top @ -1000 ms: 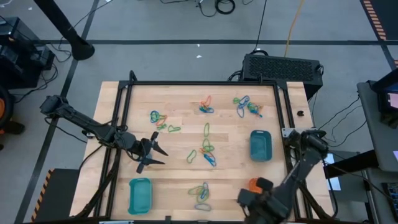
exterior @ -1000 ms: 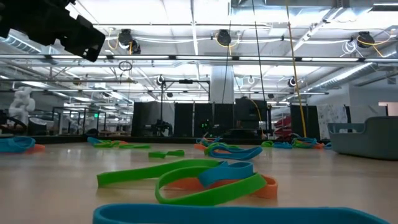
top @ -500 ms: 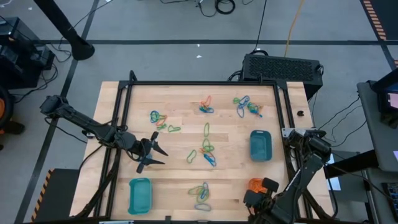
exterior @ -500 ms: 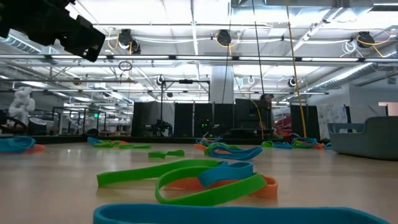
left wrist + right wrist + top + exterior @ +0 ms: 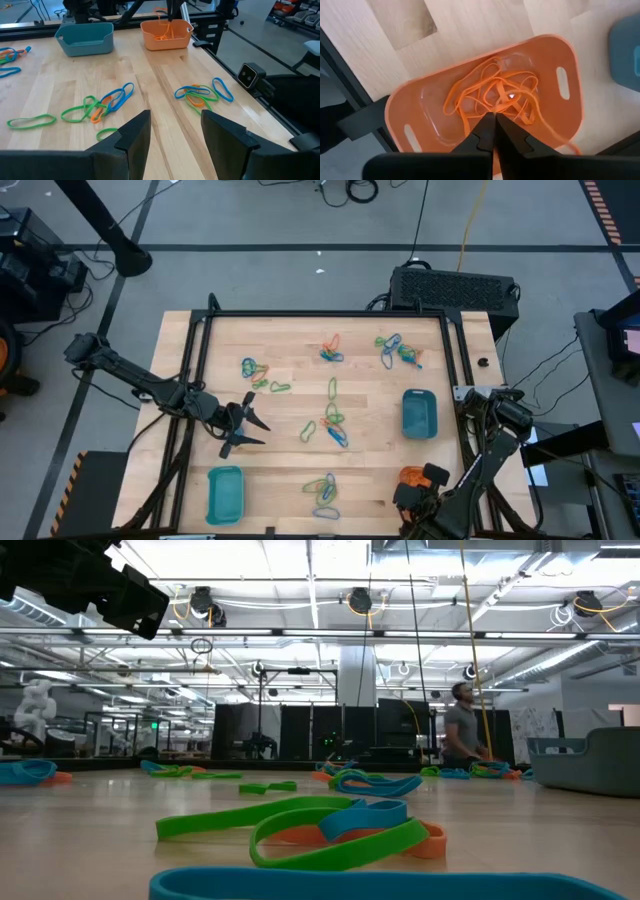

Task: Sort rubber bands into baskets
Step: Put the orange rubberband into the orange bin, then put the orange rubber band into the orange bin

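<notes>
- Directly above the orange basket (image 5: 485, 105), the right gripper (image 5: 492, 131) hangs with its two dark fingers pressed together into a narrow point, holding an orange rubber band.
- The orange basket is a smooth, glossy plastic tray, a rounded rectangle with low walls and a slot handle near each short end. It rests flat on the wooden table (image 5: 290, 350), at the near right corner.
- Inside that basket lies a loose tangle of thin orange rubber bands (image 5: 495, 97), looped over one another.
- Beyond the orange basket, farther from the table's near edge, sits a teal-blue basket (image 5: 419, 413) of the same rounded shape.
- A second teal-blue basket (image 5: 226, 493) sits well to the left of the orange basket, at the table's near left corner.
- Between that teal-blue basket and the orange one lies a small cluster of green, blue and orange loops (image 5: 322, 492).
- More clusters of mixed bands (image 5: 330, 420) are scattered over the pale plank tabletop, beyond the orange basket and to its left.
- The left gripper (image 5: 243, 429) hovers well to the left of the orange basket, its blunt, matte black fingers (image 5: 135, 132) partly open and empty.
- Far beyond the table, a person (image 5: 461, 730) stands in the room.
</notes>
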Motion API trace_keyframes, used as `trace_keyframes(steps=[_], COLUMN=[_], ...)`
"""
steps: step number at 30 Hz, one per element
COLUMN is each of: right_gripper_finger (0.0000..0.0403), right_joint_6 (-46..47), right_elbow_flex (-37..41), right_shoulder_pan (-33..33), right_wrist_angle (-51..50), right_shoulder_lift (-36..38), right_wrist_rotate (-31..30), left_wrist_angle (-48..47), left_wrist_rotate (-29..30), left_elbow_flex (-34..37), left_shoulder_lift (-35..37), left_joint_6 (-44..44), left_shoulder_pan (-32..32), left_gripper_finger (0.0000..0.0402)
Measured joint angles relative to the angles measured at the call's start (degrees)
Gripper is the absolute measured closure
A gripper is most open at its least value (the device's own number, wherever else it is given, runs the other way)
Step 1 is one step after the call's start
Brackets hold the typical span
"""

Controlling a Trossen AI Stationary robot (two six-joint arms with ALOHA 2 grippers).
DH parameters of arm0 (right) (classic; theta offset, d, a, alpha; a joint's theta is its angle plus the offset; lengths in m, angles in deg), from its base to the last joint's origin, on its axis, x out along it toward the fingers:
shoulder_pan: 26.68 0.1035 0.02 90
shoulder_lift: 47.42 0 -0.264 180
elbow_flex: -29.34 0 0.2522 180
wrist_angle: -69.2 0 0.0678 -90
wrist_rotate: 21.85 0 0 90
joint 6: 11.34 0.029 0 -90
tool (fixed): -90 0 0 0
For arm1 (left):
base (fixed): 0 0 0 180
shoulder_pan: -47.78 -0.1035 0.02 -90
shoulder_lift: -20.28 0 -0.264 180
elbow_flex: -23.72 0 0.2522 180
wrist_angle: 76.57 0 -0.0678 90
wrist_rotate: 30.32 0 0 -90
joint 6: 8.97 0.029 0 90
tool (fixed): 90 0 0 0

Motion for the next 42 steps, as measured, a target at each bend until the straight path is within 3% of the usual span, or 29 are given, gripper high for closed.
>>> trace_keyframes(steps=[15, 28, 32, 35, 42], right_gripper_finger=[0.0323, 0.0327, 0.0333, 0.0341, 0.0367], right_joint_6=[-0.18, -5.11, -6.03, -4.66, 4.28], right_elbow_flex=[0.0, 0.02, 0.02, 0.02, 0.06], right_shoulder_pan=[-0.15, -6.76, -9.1, -11.57, -24.92], right_wrist_angle=[0.4, 0.53, 0.78, -0.88, -12.95], right_shoulder_lift=[0.0, 1.15, 4.11, 7.13, 14.3], right_wrist_rotate=[0.24, 4.49, 0.6, -5.25, -12.25], left_wrist_angle=[0.0, 0.03, 0.23, 3.25, 8.81], left_wrist_rotate=[0.0, 0.02, 0.06, 1.5, 1.2], left_elbow_flex=[-0.04, -0.04, -0.04, -0.04, -0.09], left_shoulder_lift=[0.0, 0.0, 0.0, 0.0, 0.02], left_joint_6=[0.0, 0.01, 0.74, 5.99, 10.47], left_shoulder_pan=[0.0, 0.0, -0.03, -0.65, -6.76], left_gripper_finger=[0.0219, 0.0219, 0.0219, 0.0219, 0.0219])
